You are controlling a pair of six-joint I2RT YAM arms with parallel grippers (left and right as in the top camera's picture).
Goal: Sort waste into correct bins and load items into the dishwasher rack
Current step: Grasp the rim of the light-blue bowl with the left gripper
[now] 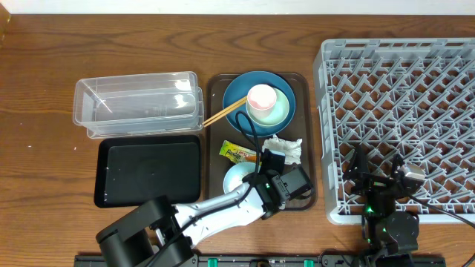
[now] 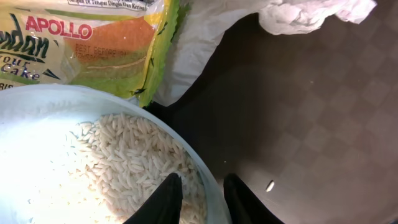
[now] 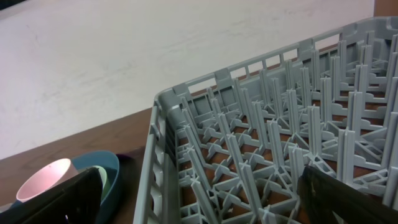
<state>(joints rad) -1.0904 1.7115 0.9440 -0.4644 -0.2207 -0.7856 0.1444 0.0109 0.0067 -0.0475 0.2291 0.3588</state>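
Note:
The small white bowl [image 1: 239, 178] [image 2: 37, 124] holds white rice [image 2: 137, 162] and sits at the front of the brown tray [image 1: 211, 133]. My left gripper [image 1: 260, 173] [image 2: 202, 186] straddles its right rim. One finger [image 2: 165, 199] is inside on the rice and the other is outside, with small gaps to the rim. The yellow-green snack wrapper [image 1: 237, 153] [image 2: 93, 50] and the white napkin [image 1: 286, 148] [image 2: 311, 15] lie just behind the bowl. A pink cup [image 1: 261, 96] [image 3: 43, 177] stands in a mint bowl [image 1: 278, 113] on the blue plate [image 1: 234, 93]. My right gripper [image 1: 378, 165] [image 3: 205, 199] hangs open over the grey rack [image 1: 401, 111] [image 3: 280, 124].
A clear tub [image 1: 137, 100] stands behind a black tray [image 1: 148, 170], left of the brown tray. Chopsticks [image 1: 223, 113] lean off the plate's left edge. A loose rice grain [image 2: 269, 185] lies on the brown tray [image 2: 323, 124] beside the bowl.

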